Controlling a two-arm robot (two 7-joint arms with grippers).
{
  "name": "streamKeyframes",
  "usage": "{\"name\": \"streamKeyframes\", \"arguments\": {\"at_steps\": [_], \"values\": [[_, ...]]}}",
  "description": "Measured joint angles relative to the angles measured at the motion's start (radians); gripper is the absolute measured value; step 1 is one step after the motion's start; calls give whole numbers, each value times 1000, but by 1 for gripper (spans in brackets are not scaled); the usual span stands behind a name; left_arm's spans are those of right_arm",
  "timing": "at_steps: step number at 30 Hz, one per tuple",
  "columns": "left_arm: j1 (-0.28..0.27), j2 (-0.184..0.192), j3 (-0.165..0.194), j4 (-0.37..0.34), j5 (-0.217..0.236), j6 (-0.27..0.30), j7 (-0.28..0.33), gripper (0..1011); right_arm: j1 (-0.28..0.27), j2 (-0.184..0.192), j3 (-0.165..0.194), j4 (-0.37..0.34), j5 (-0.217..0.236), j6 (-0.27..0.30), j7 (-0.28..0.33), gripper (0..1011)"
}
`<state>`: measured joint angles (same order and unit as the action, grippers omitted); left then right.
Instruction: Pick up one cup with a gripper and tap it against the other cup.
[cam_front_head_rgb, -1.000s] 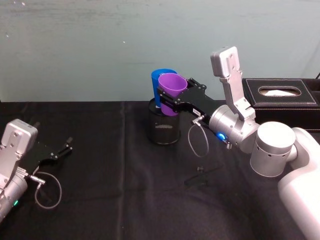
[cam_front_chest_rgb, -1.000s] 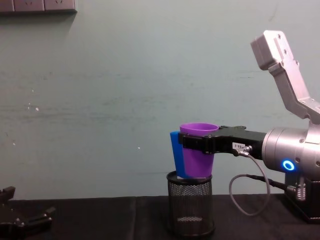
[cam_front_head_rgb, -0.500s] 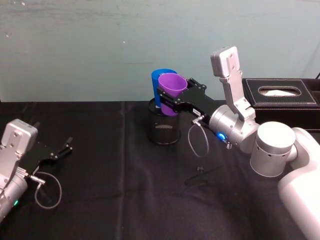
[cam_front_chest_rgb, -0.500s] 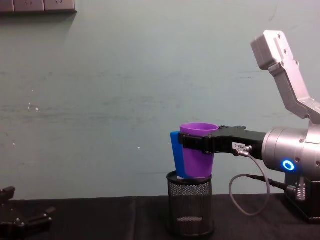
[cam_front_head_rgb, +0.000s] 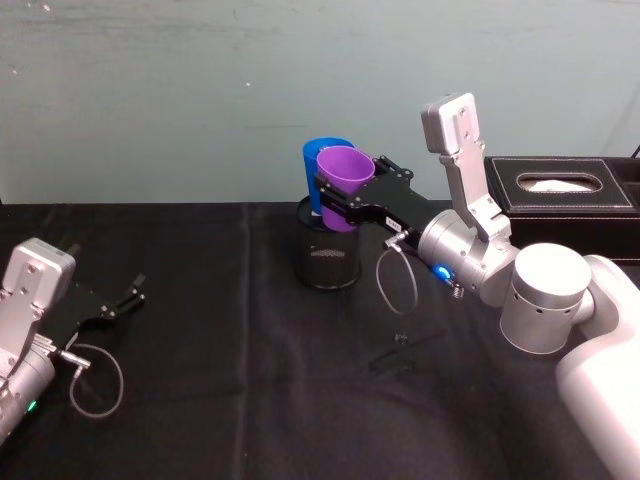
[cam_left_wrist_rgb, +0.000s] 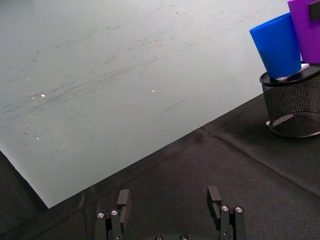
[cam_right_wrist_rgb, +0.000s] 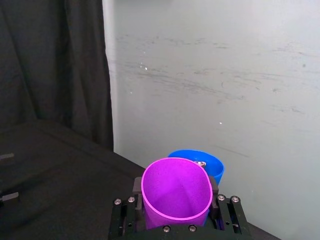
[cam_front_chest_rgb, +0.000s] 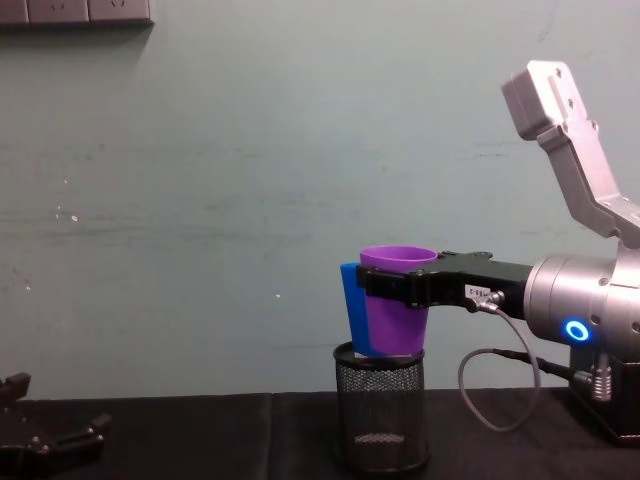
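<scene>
purple cup (cam_front_chest_rgb: 395, 305) stands upright, mouth up, in right tool (cam_front_chest_rgb: 400, 285).

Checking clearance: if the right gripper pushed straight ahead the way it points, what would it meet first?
Probably the blue cup, just beyond the purple cup the right gripper holds.

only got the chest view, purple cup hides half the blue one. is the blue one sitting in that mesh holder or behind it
Observer: In it. The left wrist view shows the blue cup standing with its base inside the mesh holder.
Operator: anything inside the purple one
Observer: No. The right wrist view looks down into the purple cup; it is empty, and the right gripper is shut on its sides.
Operator: left arm near the cups
Observer: No. In the head view the left gripper sits open, low over the left side of the table, well apart from both cups.
</scene>
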<state>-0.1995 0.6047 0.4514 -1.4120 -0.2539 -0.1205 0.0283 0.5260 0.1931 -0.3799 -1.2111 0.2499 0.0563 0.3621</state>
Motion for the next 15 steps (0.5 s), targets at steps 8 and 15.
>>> {"name": "streamKeyframes", "arguments": {"at_steps": [8, 15], "values": [[0, 0, 0, 0, 0, 0, 0, 1000, 0, 0, 0, 0, 0, 0, 0, 729], [0, 0, 0, 0, 0, 0, 0, 1000, 0, 0, 0, 0, 0, 0, 0, 728]]}}
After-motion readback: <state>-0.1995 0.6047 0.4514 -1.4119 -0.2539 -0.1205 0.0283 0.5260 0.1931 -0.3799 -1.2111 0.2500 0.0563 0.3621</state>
